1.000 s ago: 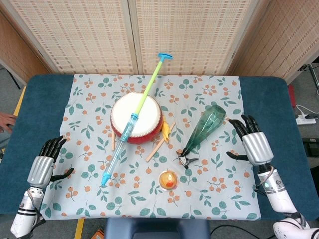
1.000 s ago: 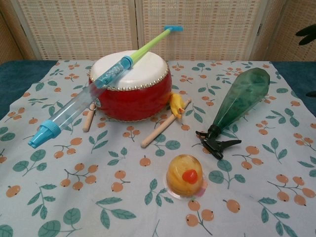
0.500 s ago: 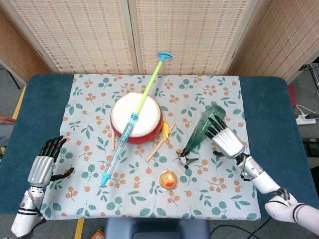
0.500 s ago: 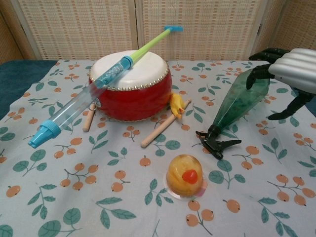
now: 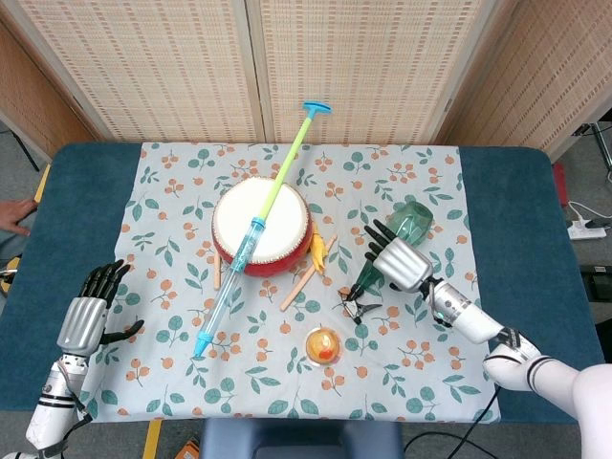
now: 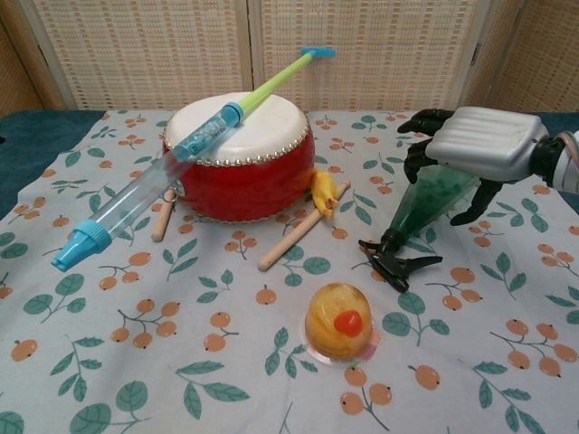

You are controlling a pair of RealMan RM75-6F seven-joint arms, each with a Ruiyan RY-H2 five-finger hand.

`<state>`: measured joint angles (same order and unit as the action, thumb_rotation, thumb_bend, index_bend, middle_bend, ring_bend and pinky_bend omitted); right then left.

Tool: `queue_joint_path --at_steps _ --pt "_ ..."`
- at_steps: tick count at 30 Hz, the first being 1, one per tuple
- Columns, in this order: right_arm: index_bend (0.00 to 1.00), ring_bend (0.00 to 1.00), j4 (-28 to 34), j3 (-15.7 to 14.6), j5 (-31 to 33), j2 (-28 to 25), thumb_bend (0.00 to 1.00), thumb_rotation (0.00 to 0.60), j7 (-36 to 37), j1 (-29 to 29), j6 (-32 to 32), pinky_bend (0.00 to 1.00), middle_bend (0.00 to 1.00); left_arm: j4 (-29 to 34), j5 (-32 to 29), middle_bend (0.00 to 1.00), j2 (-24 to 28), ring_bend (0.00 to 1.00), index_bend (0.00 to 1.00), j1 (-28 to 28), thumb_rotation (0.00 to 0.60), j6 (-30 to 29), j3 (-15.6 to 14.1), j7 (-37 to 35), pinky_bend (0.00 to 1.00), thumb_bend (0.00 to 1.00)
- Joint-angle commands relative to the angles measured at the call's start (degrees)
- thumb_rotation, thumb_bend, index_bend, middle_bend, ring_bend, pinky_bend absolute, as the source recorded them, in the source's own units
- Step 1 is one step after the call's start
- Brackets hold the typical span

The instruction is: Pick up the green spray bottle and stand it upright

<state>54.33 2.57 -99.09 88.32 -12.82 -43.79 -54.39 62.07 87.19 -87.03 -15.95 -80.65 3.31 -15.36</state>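
Note:
The green spray bottle (image 5: pixel 414 221) lies on its side on the floral cloth, base toward the back right and black trigger head (image 6: pixel 399 262) toward the front left. My right hand (image 5: pixel 400 263) hovers palm down over the middle of the bottle (image 6: pixel 425 206). In the chest view this hand (image 6: pixel 479 152) straddles the body, dark fingers curling down on the far side and the thumb on the near side; a firm grip does not show. My left hand (image 5: pixel 84 322) is over the blue table at the front left, fingers spread and holding nothing.
A red drum (image 5: pixel 261 227) with a long blue-green water squirter (image 5: pixel 251 244) across it stands left of the bottle. A wooden stick and a yellow toy (image 5: pixel 317 251) lie between them. A jelly cup (image 6: pixel 338 322) sits in front of the trigger head.
My right hand has swept left from the table's right side and now covers the bottle's middle. The bottle and my left hand have stayed put.

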Motion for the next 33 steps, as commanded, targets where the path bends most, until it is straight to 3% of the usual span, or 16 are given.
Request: queue_joint_path --at_steps 1,13,24,33 --pt "0.38 0.02 -2.07 -0.63 -0.49 1.69 0.00 0.600 -1.63 -1.55 1.11 0.08 0.31 -0.08 -0.02 0.00 -0.02 0.00 0.00 -0.02 0.600 0.21 -0.07 -0.21 0.03 0.17" --pt "0.39 0.03 -3.58 -1.75 0.72 4.45 0.00 0.600 -4.00 -4.48 4.27 0.08 0.32 -0.87 0.07 0.00 0.05 0.00 0.00 -0.01 0.600 0.01 -0.09 -1.76 0.03 0.17" --pt "0.54 0.15 -8.20 -3.12 1.25 7.12 0.00 0.600 -3.56 -4.30 2.84 0.15 0.42 -0.57 0.19 0.00 0.13 0.00 0.00 0.19 0.600 -0.19 -0.31 -1.91 0.03 0.17" --pt "0.68 0.26 -13.06 -4.65 -0.27 9.48 0.07 0.600 0.01 -3.99 -1.76 0.23 0.52 -0.54 0.08 0.00 0.06 0.00 0.00 0.18 0.600 -0.04 -0.29 -1.92 0.03 0.17"
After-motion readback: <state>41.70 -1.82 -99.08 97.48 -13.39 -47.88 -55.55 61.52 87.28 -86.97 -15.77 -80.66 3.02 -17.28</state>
